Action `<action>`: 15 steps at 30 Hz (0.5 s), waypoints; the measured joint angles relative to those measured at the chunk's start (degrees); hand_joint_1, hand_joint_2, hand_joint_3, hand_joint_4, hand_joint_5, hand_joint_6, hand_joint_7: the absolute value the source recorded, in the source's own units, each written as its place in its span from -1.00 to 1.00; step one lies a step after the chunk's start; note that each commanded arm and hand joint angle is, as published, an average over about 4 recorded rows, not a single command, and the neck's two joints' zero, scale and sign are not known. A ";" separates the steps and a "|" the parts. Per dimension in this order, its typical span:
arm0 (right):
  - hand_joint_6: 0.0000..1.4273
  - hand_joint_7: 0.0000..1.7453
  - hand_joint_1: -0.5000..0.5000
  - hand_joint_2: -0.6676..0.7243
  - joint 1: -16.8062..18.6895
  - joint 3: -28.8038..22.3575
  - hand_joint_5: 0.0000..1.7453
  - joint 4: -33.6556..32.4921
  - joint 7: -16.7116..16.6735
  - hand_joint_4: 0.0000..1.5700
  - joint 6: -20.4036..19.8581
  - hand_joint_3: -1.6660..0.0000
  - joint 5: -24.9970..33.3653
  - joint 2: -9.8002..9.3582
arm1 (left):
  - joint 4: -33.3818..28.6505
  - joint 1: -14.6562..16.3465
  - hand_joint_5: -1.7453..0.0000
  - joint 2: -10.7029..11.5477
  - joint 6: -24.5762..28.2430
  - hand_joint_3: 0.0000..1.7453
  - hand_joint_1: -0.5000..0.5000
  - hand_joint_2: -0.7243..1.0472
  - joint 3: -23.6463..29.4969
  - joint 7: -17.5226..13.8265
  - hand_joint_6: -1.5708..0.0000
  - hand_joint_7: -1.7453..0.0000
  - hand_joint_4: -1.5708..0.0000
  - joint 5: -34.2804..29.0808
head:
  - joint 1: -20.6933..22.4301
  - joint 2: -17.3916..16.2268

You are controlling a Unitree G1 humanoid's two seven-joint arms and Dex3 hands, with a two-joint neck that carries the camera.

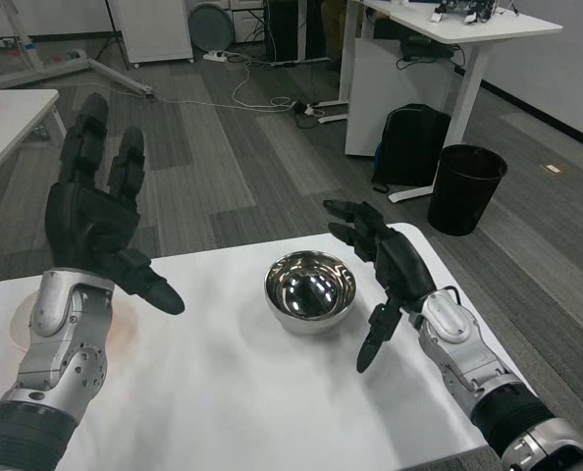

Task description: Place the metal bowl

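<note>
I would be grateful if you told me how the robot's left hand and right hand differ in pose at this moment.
The left hand is raised with its fingers pointing up and away; the right hand sits lower with its fingers spread. The left hand is well apart from the metal bowl, over the table's left side; the right hand is just beside the bowl without touching it. Both are black, open and empty.

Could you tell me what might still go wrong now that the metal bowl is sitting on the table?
The right robot hand is open but close beside the metal bowl; a careless withdrawal could clip the rim and slide or tip it. The left robot hand hangs raised and open above a pale plate at the table's left edge; lowering it blindly might knock that plate. The bowl looks smooth and rounded, so a nudge would probably shift it easily.
</note>
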 measured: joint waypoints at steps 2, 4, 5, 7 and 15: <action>-1.00 -0.72 -0.92 0.98 0.02 -0.55 -0.94 -0.86 -0.07 -1.00 -0.56 1.00 0.85 0.09 | -0.23 0.04 1.00 0.04 0.00 -1.00 -1.00 -0.90 0.00 0.00 1.00 0.76 1.00 0.00 | 0.04 0.26; -1.00 -0.80 -0.88 1.00 0.04 -0.99 -1.00 -1.55 -0.51 -1.00 -1.42 1.00 2.34 0.15 | -0.44 0.09 1.00 0.06 0.00 -1.00 -1.00 -0.90 0.00 0.00 1.00 0.76 1.00 -0.06 | -0.03 0.70; -1.00 -0.84 -0.85 1.00 0.05 -1.14 -1.00 -1.82 -1.08 -1.00 -2.05 1.00 3.39 0.21 | -0.56 0.11 1.00 0.07 0.00 -1.00 -1.00 -0.92 0.00 0.00 1.00 0.76 1.00 -0.12 | -0.06 0.96; -1.00 -0.90 -0.83 1.00 0.08 -1.38 -1.00 -2.66 -2.54 -1.00 -3.52 1.00 5.91 0.33 | -0.91 0.20 1.00 0.09 0.00 -1.00 -1.00 -0.95 0.00 0.00 1.00 0.76 1.00 -0.29 | -0.02 1.57; -1.00 -0.92 -0.90 1.00 0.13 -2.24 -1.00 -7.89 -4.92 -1.00 -5.76 1.00 8.74 0.45 | -2.21 0.67 1.00 0.17 0.01 -1.00 -1.00 -0.90 0.18 -0.10 1.00 0.76 1.00 -0.52 | 2.51 5.64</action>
